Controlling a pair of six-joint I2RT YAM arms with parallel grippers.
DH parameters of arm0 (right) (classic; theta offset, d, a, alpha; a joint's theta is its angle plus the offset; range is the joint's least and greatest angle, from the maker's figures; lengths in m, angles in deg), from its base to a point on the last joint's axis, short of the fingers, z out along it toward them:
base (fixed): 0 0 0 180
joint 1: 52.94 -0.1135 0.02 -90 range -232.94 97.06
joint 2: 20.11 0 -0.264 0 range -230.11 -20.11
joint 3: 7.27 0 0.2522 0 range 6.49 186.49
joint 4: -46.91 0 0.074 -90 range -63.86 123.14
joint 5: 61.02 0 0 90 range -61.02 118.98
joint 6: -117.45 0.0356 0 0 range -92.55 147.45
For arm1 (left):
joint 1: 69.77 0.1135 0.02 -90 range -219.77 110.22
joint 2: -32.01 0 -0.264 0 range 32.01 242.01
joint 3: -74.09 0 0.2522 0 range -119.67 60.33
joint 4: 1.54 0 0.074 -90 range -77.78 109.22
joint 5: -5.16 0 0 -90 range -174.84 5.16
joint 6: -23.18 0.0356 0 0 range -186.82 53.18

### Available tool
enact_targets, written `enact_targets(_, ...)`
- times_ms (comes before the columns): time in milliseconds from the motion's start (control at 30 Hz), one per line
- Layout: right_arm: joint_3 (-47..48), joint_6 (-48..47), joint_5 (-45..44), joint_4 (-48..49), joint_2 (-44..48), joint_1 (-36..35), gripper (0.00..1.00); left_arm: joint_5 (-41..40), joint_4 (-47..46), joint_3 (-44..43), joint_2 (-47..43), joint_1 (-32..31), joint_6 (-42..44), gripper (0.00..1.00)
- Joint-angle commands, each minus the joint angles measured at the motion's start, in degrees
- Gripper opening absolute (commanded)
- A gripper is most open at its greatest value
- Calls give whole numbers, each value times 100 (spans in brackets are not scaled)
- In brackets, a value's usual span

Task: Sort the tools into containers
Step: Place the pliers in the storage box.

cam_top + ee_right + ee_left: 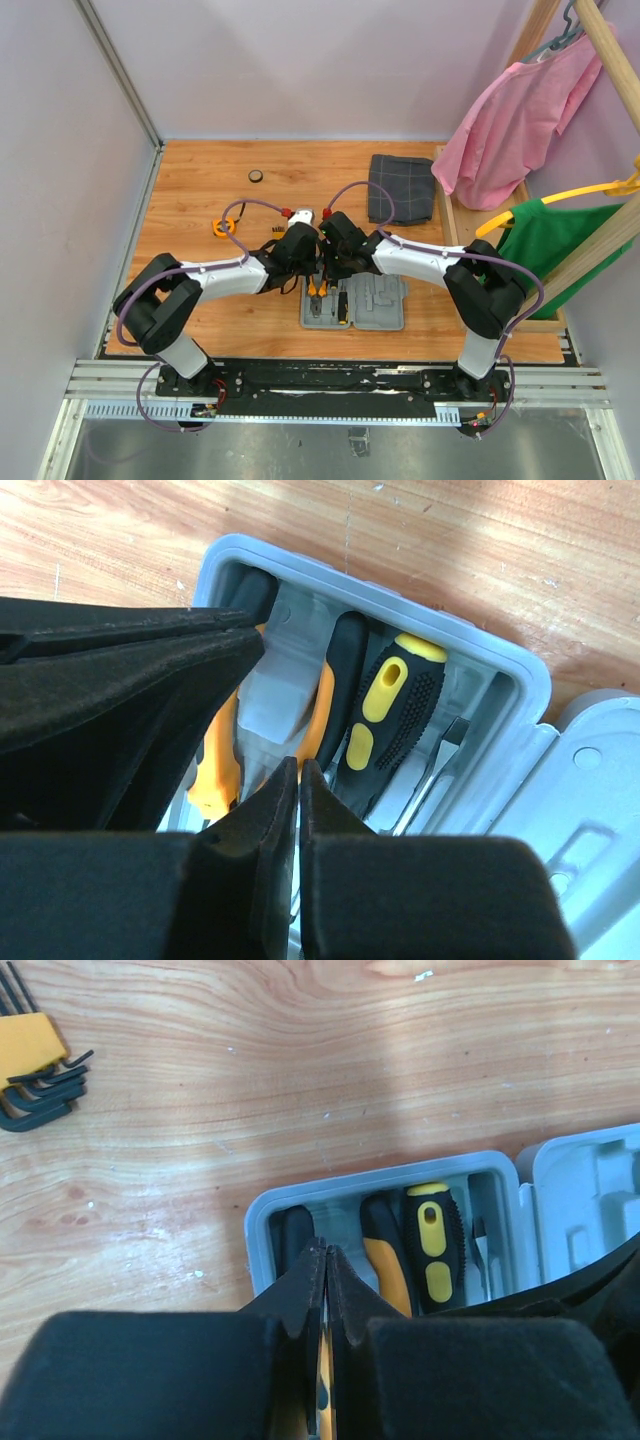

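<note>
While the left gripper [325,1252] and right gripper [298,767] hover with jaws clenched, the grey case [262,1215] holds pliers [387,1265] and a screwdriver [433,1245].

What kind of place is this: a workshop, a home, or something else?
Probably a robot test cell in a lab: a wooden table closed in by plain walls, two arms bolted to a metal rail at its near edge, and a wooden rack of hung garments beside it.
</note>
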State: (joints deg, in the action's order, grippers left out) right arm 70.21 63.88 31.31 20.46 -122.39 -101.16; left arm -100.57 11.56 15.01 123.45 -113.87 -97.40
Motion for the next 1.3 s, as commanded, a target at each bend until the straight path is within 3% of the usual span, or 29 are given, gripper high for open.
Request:
enact_targets(0, -378, 122, -155, -90, -607, -21, 3, 352, 864, 659, 501, -86, -168, 4)
enact_targets(300, -460, 181, -164, -30, -503, -16, 2, 360, 764, 930, 373, -90, -227, 4)
enact_targets(600, -394, 204, -259, -50, -266, 36, 3, 314, 805, 64, -468, -82, 119, 5)
enact_targets(867, -307, 231, -213, -40, -301, 47, 4, 200, 1231, -566, -1059, -73, 122, 14)
enact_targets(1267, -250, 208, -154, -41, -367, 49, 4, -252, 2084, -358, -1027, -79, -420, 22)
